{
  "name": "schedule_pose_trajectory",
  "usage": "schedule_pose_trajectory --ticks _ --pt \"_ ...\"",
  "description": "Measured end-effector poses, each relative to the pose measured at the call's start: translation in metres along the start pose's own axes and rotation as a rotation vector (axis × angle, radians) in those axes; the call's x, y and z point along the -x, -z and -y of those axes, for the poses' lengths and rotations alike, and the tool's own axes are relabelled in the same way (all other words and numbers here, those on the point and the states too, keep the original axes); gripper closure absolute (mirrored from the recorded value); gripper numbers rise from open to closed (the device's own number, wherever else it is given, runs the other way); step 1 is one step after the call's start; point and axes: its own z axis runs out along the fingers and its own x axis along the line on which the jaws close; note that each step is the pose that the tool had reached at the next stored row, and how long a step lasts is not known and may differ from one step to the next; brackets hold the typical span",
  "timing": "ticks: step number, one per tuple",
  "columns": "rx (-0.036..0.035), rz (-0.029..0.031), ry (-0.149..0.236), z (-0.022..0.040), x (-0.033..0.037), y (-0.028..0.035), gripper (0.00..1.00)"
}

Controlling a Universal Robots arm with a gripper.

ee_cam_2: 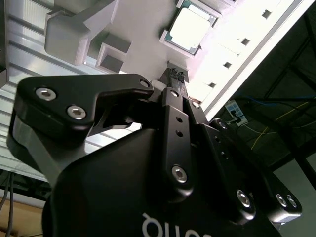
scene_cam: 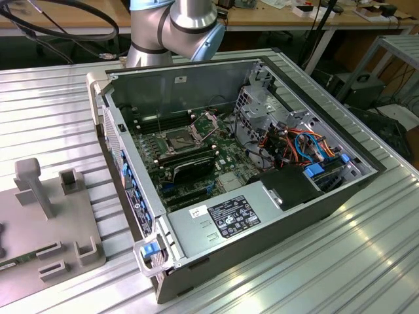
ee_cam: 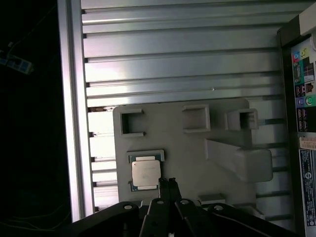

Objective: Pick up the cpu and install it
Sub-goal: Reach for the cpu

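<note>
Ribbed aluminium worktop (scene_cam: pixel 366 261) carries everything. Biggest item is an open PC case (scene_cam: pixel 183 82) lying on its side, lid off. Inside are the mobo (scene_cam: pixel 226 157), a PSU (scene_cam: pixel 222 219) w/ a label on it, and orange and blue cables (scene_cam: pixel 298 140) toward the exterior view's right. The silver-and-blue arm (scene_cam: pixel 177 26) rises behind the case at the back of the worktop.

A grey fixture plate (scene_cam: pixel 39 222) w/ raised blocks and slots lies flat on the worktop at the exterior view's left, just beside the case. On the mobo the dark square socket (scene_cam: pixel 178 139) is uncovered, its metal bracket (scene_cam: pixel 207 123) hinged up and back.

The cpu (ee_cam: pixel 146 173), silver-grey top up, lies flat in a shallow framed pocket near one edge of the fixture plate (ee_cam: pixel 173 143), well apart from the socket. It shows in both wrist views (ee_cam_2: pixel 191 28).

Jaws are narrow, fingertips (ee_cam: pixel 173 187) pressed together w/ nothing between them. In the first wrist view they sit just beside the cpu's corner. In the second wrist view the fingertips (ee_cam_2: pixel 174 79) are near the cpu w/ a strip of plate (ee_cam_2: pixel 143 44) between, no contact.
</note>
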Motion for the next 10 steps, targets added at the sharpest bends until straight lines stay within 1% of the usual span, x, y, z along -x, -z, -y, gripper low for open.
schedule_pose_trajectory --ticks 10 --pt "-0.0001 -0.0002 0.000 0.0000 -0.0011 -0.0001 0.89"
